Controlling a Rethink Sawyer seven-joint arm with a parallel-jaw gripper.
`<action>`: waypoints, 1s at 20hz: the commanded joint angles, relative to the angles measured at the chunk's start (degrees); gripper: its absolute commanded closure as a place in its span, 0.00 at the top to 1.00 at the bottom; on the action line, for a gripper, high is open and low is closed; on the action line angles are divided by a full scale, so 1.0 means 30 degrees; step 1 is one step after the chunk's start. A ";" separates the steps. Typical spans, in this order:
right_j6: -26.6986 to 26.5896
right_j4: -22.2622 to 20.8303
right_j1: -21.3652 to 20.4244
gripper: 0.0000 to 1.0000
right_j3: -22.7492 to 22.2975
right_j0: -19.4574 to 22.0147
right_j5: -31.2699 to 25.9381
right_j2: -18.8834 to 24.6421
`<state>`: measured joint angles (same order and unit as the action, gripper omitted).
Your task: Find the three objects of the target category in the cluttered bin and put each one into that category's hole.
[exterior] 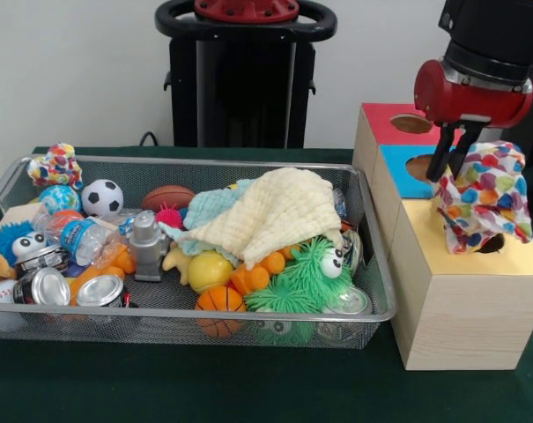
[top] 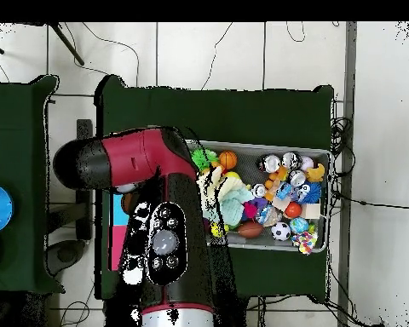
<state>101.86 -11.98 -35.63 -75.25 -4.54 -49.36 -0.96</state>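
1. Nearest the front camera, dark green cloth (exterior: 248, 388) is covering the table, and a wire mesh bin (exterior: 385, 291) is sitting on it, crowded with toys.
2. Along the bin's near edge, a small basketball (exterior: 220, 301) is lying beside a fuzzy green creature with googly eyes (exterior: 312, 269), with shiny cans (exterior: 99, 291) toward the left.
3. Deeper in the bin, a cream waffle-weave cloth (exterior: 275, 211) is draping over the heap, partly covering a pale blue cloth (exterior: 209, 207); a grey robot figure (exterior: 147, 242), a brown football (exterior: 168, 196) and a soccer ball (exterior: 101, 196) are lying left of it.
4. Just right of the bin, a wooden sorting box (exterior: 460, 308) is standing with yellow, blue and red top panels, each showing a hole.
5. Over the yellow panel, the gripper (exterior: 453, 159) is clamping the top of a multicoloured patterned cloth (exterior: 484, 198), which is hanging down onto the yellow section's hole.
6. In the overhead view, the red and black arm (top: 157, 213) is hiding the held cloth and part of the box.
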 commanded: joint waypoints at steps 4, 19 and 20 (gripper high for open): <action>0.5816 0.0973 0.1882 0.00 -0.0518 -0.0412 0.1960 -0.0400; 0.6274 0.1397 0.3095 0.00 -0.0626 -0.1242 0.3835 -0.1389; 0.6294 0.1443 0.3177 0.00 -0.0644 -0.1281 0.3987 -0.1439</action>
<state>105.42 -9.56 -30.11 -75.22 -8.41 -41.04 -5.00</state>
